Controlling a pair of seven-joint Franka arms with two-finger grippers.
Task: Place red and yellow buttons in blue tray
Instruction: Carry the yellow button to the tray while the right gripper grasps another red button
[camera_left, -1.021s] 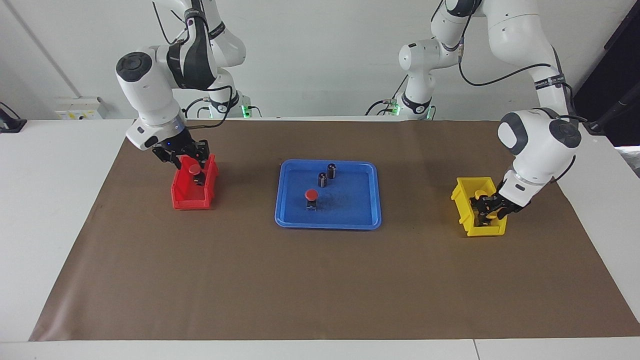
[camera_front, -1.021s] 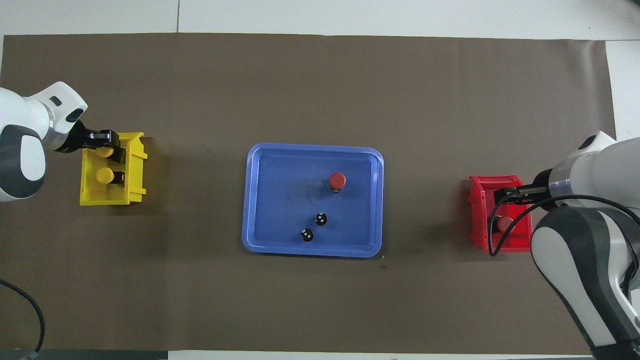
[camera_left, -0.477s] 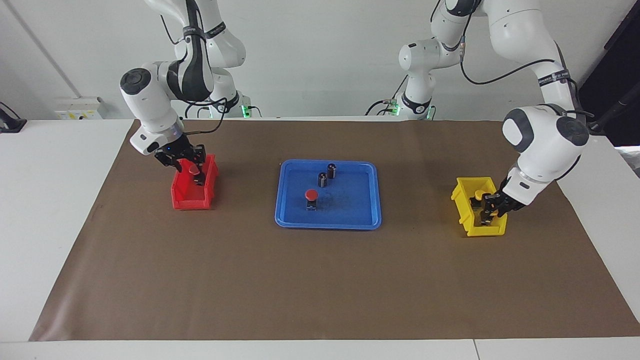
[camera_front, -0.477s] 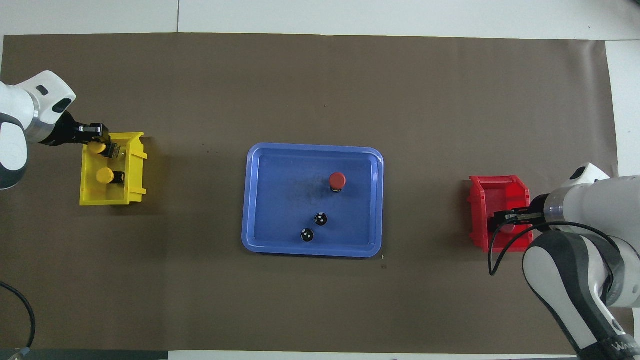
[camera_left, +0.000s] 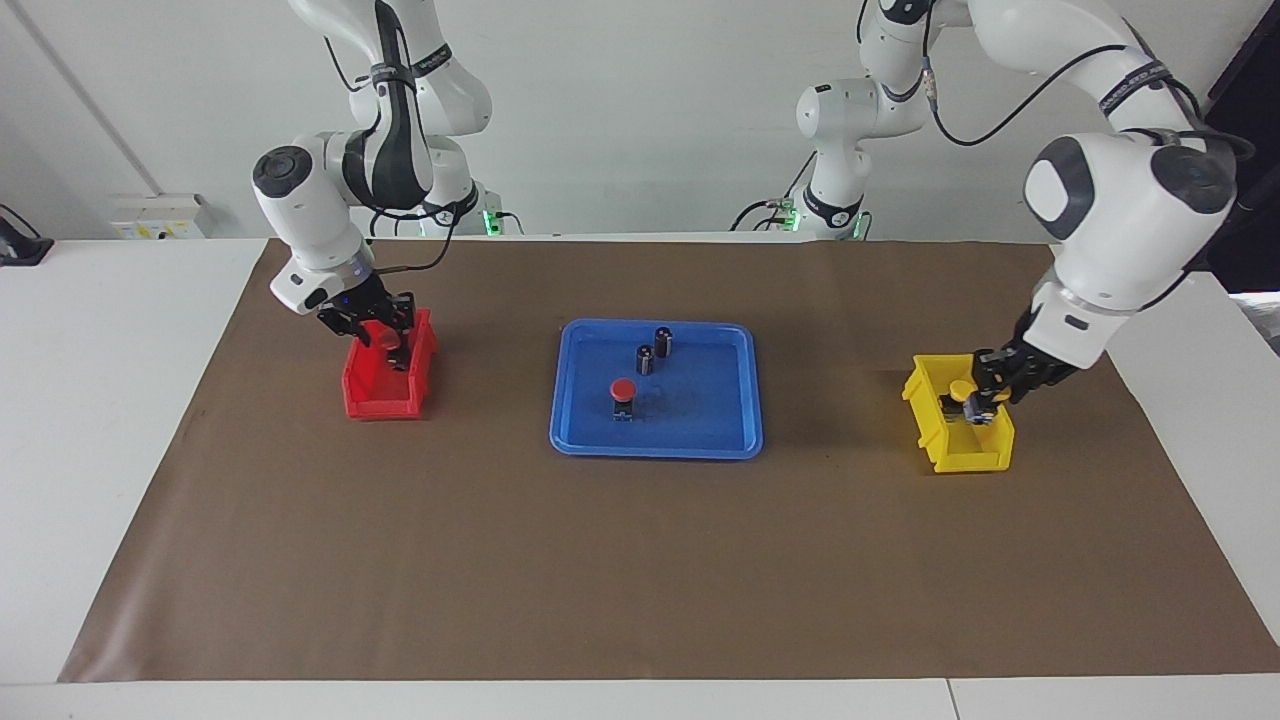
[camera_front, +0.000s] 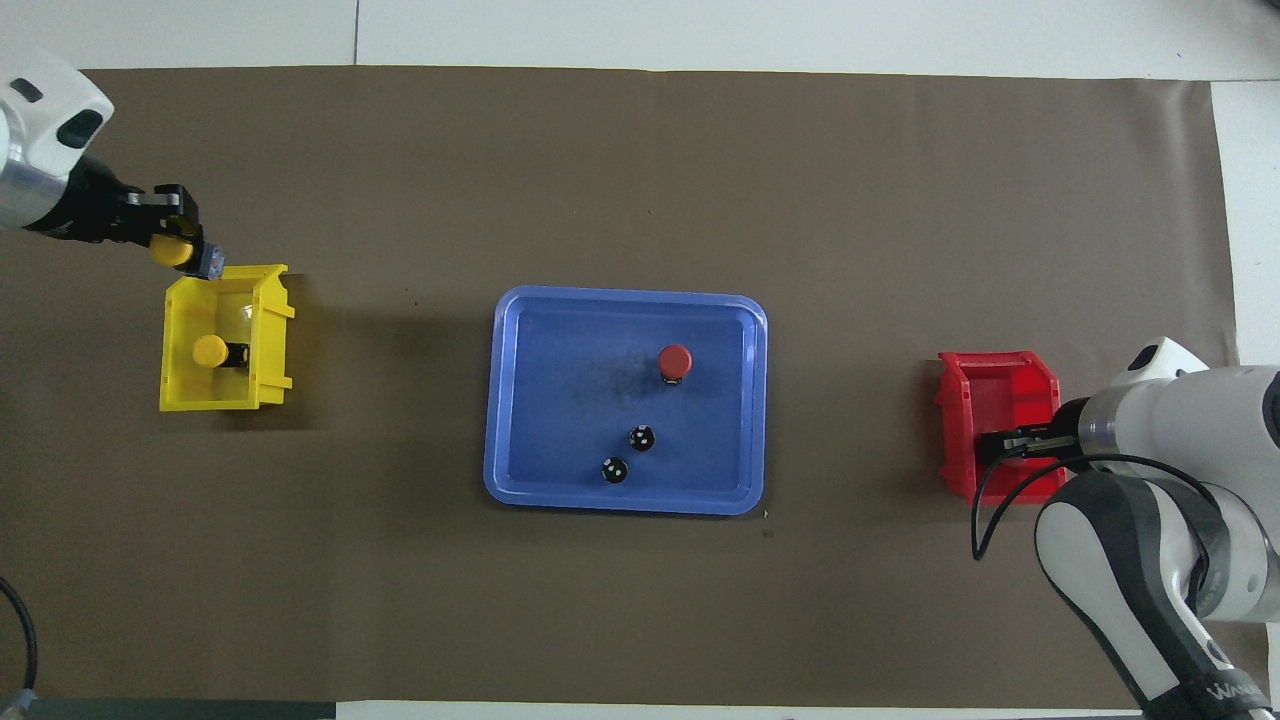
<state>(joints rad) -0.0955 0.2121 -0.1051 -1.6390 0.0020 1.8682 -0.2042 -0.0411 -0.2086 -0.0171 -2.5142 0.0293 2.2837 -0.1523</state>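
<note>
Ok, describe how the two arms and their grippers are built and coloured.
Both arms have glossy white rounded shells with dark grey joint caps and bands. The left gripper and right gripper are small, black and two-fingered. Loose black cables run along each arm. Green lights glow at the bases, and a dark band with lettering wraps the left arm.

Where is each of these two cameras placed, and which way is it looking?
Facing view: high across the table, looking back at both robots; whole arms show, left pincer with a yellow button over the yellow bin, right pincer over the red bin.
Overhead view: above the robots' end, looking steeply down; only forearms and pincers show.
Shared: the blue tray with one red button, turned half around.
</note>
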